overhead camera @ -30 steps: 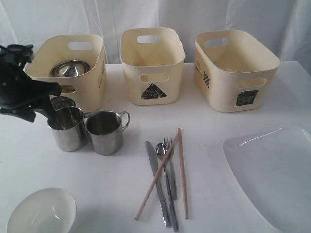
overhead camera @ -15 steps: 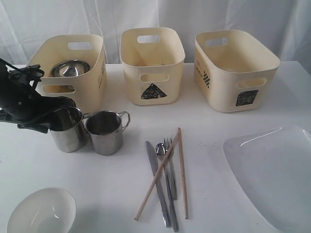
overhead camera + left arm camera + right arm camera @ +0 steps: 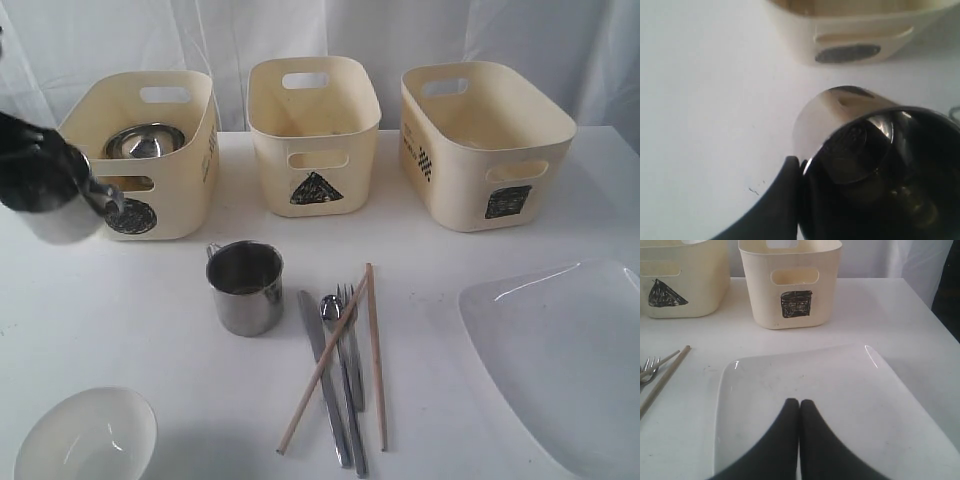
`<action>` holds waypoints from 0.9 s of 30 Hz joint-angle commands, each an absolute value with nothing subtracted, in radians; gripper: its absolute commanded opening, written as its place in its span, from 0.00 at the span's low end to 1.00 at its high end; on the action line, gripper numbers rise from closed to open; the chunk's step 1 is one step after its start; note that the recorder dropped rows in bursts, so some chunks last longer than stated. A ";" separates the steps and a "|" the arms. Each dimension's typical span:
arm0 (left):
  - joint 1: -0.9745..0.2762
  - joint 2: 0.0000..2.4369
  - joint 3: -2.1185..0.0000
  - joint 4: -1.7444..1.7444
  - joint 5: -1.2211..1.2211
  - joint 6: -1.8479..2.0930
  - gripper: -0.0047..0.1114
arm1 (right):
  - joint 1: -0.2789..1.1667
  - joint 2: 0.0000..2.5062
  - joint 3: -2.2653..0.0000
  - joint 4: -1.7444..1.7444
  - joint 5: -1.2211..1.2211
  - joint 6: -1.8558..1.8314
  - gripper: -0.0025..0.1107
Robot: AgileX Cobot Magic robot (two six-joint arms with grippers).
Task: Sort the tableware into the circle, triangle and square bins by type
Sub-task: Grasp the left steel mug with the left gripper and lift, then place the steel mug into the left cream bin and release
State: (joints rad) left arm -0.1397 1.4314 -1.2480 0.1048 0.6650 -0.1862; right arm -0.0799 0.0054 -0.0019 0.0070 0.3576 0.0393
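The black left gripper is clamped on the rim of a polished steel mug. One finger sits outside the wall and the other apparently inside, though the dark interior makes that hard to confirm. In the exterior view this mug hangs clear of the white table at the far left of the frame. It is blurred and just in front of the cream plastic bin marked with a circle, which already holds a round steel bowl. A rim pinch suits dropping the mug in beside that bowl.

A second steel mug stands left of centre, near the steel cutlery and wooden chopsticks. The black right gripper, fingers pressed together on nothing, hovers over the large white rounded-square plate at the lower right, probably parked out of the way.
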 commanded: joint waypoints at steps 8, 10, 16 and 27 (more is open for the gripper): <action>-0.141 1.277 -1.280 0.120 -0.030 -0.139 0.04 | -0.079 0.000 0.000 0.007 0.350 0.042 0.02; -0.141 1.311 -1.280 0.120 -0.141 -0.139 0.04 | -0.079 0.000 0.000 0.007 0.350 0.042 0.02; -0.141 1.499 -1.280 0.122 -0.350 -0.043 0.04 | -0.079 0.000 0.000 0.007 0.350 0.042 0.02; -0.141 1.871 -1.282 0.105 -0.448 0.057 0.28 | -0.079 0.000 0.000 0.007 0.350 0.042 0.02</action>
State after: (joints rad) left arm -0.1397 1.8355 -1.2753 0.1183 -0.4476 0.0501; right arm -0.0799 0.0054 -0.0019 0.0070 0.3576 0.0393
